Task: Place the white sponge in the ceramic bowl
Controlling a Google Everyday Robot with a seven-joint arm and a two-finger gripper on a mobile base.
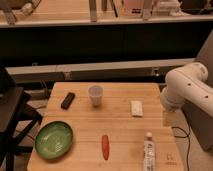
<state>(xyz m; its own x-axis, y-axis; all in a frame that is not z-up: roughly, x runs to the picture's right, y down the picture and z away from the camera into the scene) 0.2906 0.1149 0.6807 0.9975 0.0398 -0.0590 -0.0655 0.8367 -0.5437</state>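
Hovering mid-right, its state impossible to tell, the gripper (168, 117) can keep clear of the cup (95, 95) carrying the white sponge (136, 108) to the ceramic bowl (54, 139).

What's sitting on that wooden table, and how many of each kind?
green bowl: 1
clear cup: 1
white sponge: 1
black block: 1
red stick-shaped item: 1
bottle: 1
Total: 6
The robot's jaws hang by the right edge of the table, below the white arm.
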